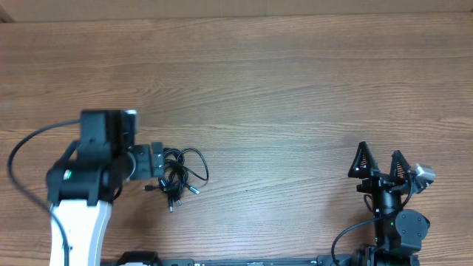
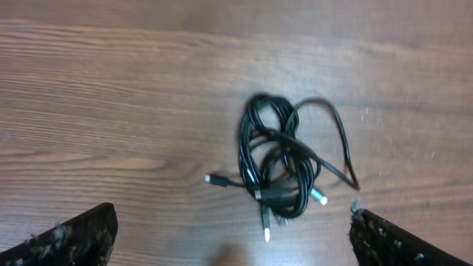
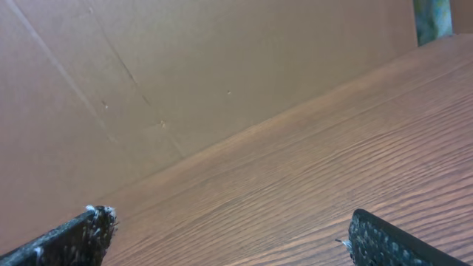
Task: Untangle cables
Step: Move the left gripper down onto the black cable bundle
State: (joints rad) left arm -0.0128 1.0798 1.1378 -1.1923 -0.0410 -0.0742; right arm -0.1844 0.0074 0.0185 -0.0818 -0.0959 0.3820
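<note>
Starting on the left: the left arm (image 1: 77, 214) comes up from the near edge of the counter (image 1: 295, 81), white lower link and black upper part. It bends over so its wrist points right, toward the cables (image 1: 181, 174). A thick black wire (image 1: 18, 159) loops off its left side. The left pincer (image 1: 157, 162) sits right at the left edge of the bundle. From overhead I can't tell if it's touching the cords or hanging above them, and its fingers are mostly hidden under the wrist.

The left wrist view helps. The left pincer (image 2: 233, 222) is spread wide, one finger in each bottom corner, holding nothing. The cables (image 2: 281, 159) lie on the counter just ahead, a tight knot of black loops with one bigger loop out to the right. A couple of silver-tipped plugs (image 2: 319, 197) poke out at the bottom of the bunch, and a small one sticks out to the left. You barely get that detail from above.

Over on the right, the right arm (image 1: 399, 229) sits low at the near edge, well apart from the cables. The right pincer (image 1: 379, 157) points toward the far side, fingers spread in a V, holding nothing. Its own camera shows the right pincer (image 3: 229, 218) spread too, with bare counter (image 3: 332, 162) and a brown cardboard wall (image 3: 148, 66) ahead.
</note>
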